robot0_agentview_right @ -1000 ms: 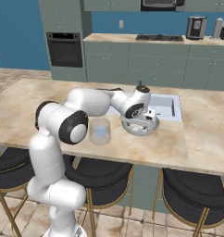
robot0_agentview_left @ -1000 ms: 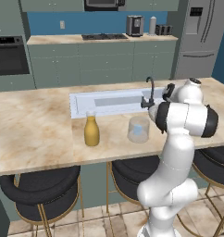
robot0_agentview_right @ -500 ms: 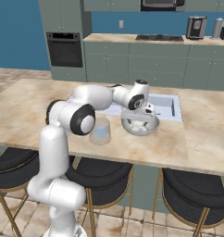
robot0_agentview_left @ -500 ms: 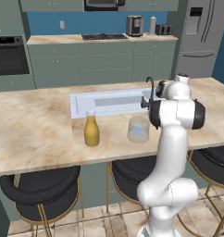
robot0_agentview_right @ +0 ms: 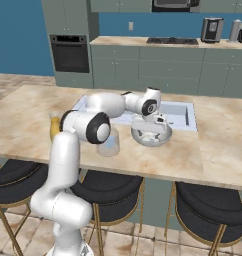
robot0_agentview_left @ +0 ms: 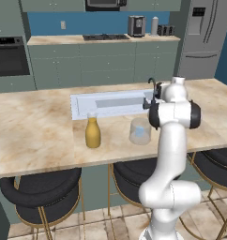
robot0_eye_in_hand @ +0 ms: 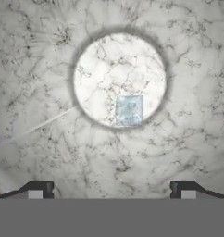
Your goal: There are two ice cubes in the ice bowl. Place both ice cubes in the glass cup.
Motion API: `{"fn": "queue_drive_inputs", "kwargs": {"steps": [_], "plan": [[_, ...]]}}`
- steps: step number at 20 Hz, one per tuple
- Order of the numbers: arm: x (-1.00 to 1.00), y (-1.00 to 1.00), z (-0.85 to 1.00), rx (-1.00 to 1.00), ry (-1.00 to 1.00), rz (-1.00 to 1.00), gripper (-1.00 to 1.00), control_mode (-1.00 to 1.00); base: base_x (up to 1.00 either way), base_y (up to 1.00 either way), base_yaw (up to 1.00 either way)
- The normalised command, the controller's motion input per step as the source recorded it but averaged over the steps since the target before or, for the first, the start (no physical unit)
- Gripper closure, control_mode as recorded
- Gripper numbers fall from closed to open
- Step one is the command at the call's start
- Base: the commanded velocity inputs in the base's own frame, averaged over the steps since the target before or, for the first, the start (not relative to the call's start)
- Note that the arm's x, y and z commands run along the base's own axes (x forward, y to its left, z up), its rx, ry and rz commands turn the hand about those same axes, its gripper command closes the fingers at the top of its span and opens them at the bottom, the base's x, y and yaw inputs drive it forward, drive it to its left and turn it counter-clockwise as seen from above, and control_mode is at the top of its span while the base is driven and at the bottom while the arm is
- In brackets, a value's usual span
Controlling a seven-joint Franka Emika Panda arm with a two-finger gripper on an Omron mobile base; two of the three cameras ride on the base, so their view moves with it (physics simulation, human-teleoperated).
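On the worktop [robot0_agentview_right: 213, 150], near its front edge: bottle [robot0_agentview_left: 92, 133] toward the left end, glass cup [robot0_agentview_left: 139, 131] to its right, well apart. Ice bowl [robot0_agentview_right: 152, 135] right of the cup, just beside it, set before the sink [robot0_agentview_right: 188, 116]. Sink sunk into the worktop's middle, behind bottle and cup. One ice cube [robot0_eye_in_hand: 128, 110] in the bowl, on its flat bottom. Gripper [robot0_agentview_right: 152, 128] directly above the bowl, apart from the cube. Stools [robot0_agentview_left: 42, 197] below the worktop's front edge.

Base views flank rearward; hand view looks into ice bowl [robot0_eye_in_hand: 49, 152].
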Motion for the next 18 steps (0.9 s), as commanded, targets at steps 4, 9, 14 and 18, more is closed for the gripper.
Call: {"fn": "queue_drive_inputs", "kwargs": {"steps": [4,9,14,18], "plan": [[0.0,0.0,-0.18,0.0,0.06,0.0,-1.0,-1.0,0.0,0.0,0.0],[0.0,0.0,-0.22,-0.01,0.0,0.0,-1.0,-1.0,0.0,0.0,0.0],[0.0,-0.02,-0.3,-0.05,-0.01,0.0,-1.0,-1.0,0.0,0.0,0.0],[0.02,-0.01,-0.21,-0.09,-0.06,0.0,-1.0,-1.0,0.0,0.0,0.0]]}}
